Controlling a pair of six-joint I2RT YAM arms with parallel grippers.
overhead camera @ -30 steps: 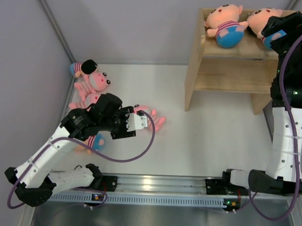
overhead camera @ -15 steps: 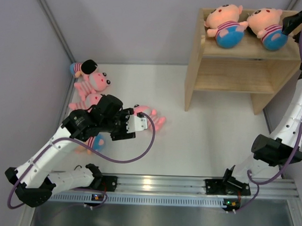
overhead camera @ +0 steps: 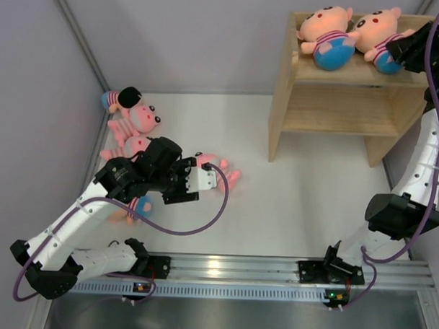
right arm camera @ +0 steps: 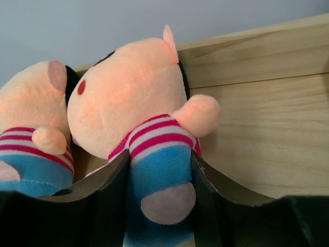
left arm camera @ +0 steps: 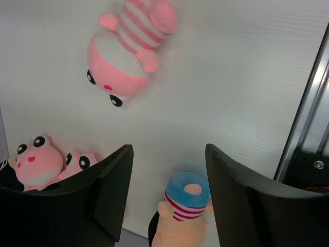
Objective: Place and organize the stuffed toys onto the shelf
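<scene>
The wooden shelf (overhead camera: 337, 93) stands in the far right corner of the tabletop (overhead camera: 312, 204). Two stuffed toys lie side by side on its top board, with their heads to the back.

The right gripper (right arm camera: 160, 164) is up at the right end of that board. Its two black fingers (right arm camera: 110, 195) pinch the blue bottom of the held peach toy (right arm camera: 128, 98), one finger on each side. This toy lies tilted. Its head leans on the second peach toy (overhead camera: 323, 34), which lies nearer the left end of the board. The raised wooden rim (right arm camera: 267, 51) stands right behind their heads.

The left gripper (left arm camera: 167, 149) hangs over the left half of the tabletop. Its fingers (left arm camera: 110, 190) are spread wide, with nothing between them. Just ahead of it lies the striped pink toy (left arm camera: 128, 56), face up and apart from the fingers.

Under the left arm (overhead camera: 81, 210) lies the peach toy on the table (left arm camera: 186, 206). The arm hides part of it, and a purple cable (overhead camera: 218, 208) loops close by.

A heap of toys (overhead camera: 134, 122) is bunched at the far left edge of the tabletop, against the grey wall (overhead camera: 34, 93). A metal rail (overhead camera: 230, 269) runs along the near edge.
</scene>
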